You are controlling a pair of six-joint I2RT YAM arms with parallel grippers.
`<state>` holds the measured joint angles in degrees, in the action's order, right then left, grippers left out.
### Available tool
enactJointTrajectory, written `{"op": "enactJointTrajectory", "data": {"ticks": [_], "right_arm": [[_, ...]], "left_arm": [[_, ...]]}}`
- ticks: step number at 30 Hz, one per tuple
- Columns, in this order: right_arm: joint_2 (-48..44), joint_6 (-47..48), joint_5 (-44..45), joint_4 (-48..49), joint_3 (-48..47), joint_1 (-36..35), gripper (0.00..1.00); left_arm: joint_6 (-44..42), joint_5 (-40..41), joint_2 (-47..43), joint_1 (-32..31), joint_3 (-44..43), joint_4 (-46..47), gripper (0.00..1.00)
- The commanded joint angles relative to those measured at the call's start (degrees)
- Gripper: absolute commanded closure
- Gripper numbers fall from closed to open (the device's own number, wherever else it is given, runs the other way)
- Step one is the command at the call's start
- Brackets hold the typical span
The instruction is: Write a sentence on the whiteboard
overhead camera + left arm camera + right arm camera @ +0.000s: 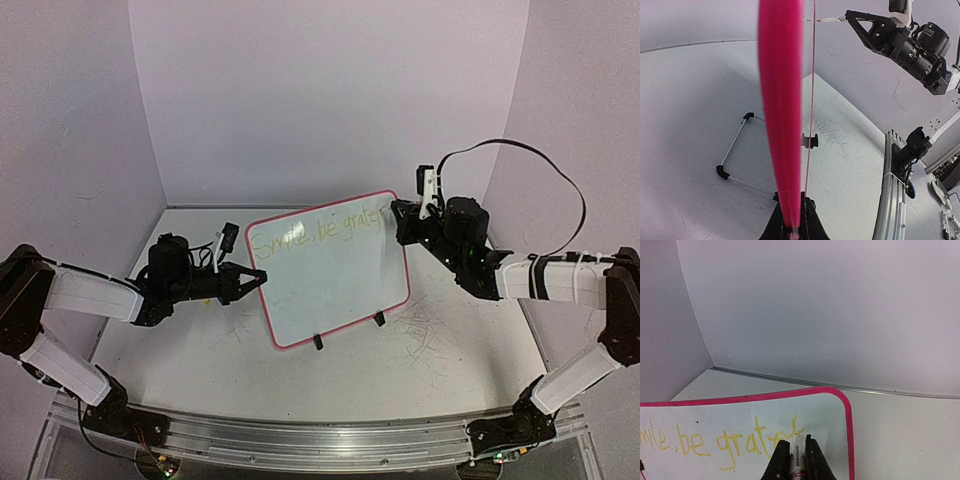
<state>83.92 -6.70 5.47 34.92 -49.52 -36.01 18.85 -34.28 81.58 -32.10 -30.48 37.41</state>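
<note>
**Position.** The whiteboard (340,290) stands near the centre of the table (440,350), leaning back on two black feet (318,342) at its 6 o'clock edge.

**Writing.** The sentence (315,232) runs along the 12 o'clock edge in pale yellow. It reads "Smile, be gratef" so far and stops near the 1 o'clock corner.

**Left fingers** (775,227). They are closed narrow on the board's pink frame (781,125) at the 9 o'clock edge and steady the board.

**Right fingers** (781,462). They are closed on a marker (799,452). Its tip is at the last letter, close to the frame at 3 o'clock.

**Faults to expect.**
- Lack of room: little bare board is left between the last letter and the frame. If the spacing stays as it is, the closing letters are likely to crowd together or run onto the frame.
- Board shift: the left hold covers one thin edge only, far from the marker. Heavy tip pressure at 1 o'clock could twist the board about that hold or rock it on its feet, which would smear the stroke.
- Marker slip: the barrel sits between narrow fingers, so a side load may rotate it and lift the tip.
- Faint ink: light pressure would leave gaps in strokes that are already pale.
</note>
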Motion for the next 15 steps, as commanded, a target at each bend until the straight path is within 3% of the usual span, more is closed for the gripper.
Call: {"op": "enactJointTrajectory", "data": {"ticks": [1,15], "right_arm": [[0.80,0.16,1.88,1.51,-2.87,0.21,1.00],[2.13,0.00,2.57,0.85,-3.05,0.24,1.00]], "left_arm": [[-3.73,2.83,-1.60,0.46,0.21,-0.67,1.00],[-3.79,3.06,-1.77,0.47,0.16,-0.80,1.00]]}}
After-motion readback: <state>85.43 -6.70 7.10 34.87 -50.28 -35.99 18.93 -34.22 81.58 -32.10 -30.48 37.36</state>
